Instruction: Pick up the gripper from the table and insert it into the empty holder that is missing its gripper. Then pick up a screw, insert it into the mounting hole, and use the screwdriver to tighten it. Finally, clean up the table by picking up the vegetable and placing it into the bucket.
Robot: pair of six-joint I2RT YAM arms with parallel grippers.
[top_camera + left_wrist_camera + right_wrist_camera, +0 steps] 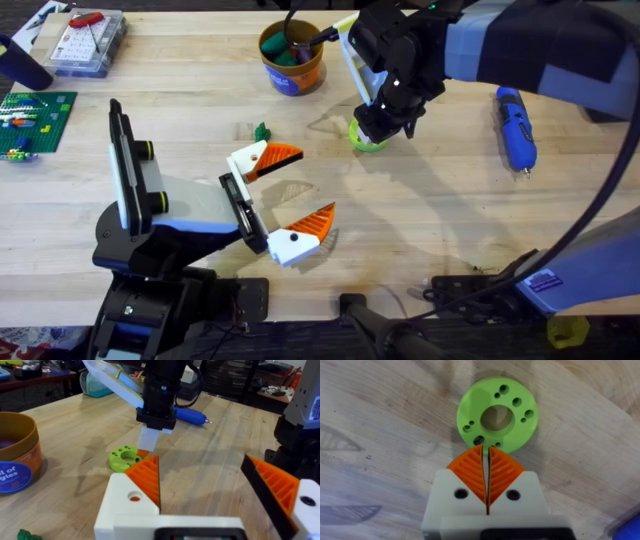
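Note:
A flat lime-green disc with a centre hole lies on the wooden table. My right gripper [385,125] [145,442] [486,450] points down at the disc's rim, its orange pads shut together with nothing between them. My left gripper [315,183] [210,485] hovers open to the left of the disc, aimed at it. The orange bucket [292,58] [15,460] stands behind and to the left of the disc. The blue screwdriver [516,125] [187,415] lies at the right. The loose gripper and holder are out of view.
A small dark-green piece [262,131] [27,535] lies between the bucket and my left gripper. A clear parts box [85,40] and a green baseplate [35,120] sit at the far left. The bucket holds several coloured items.

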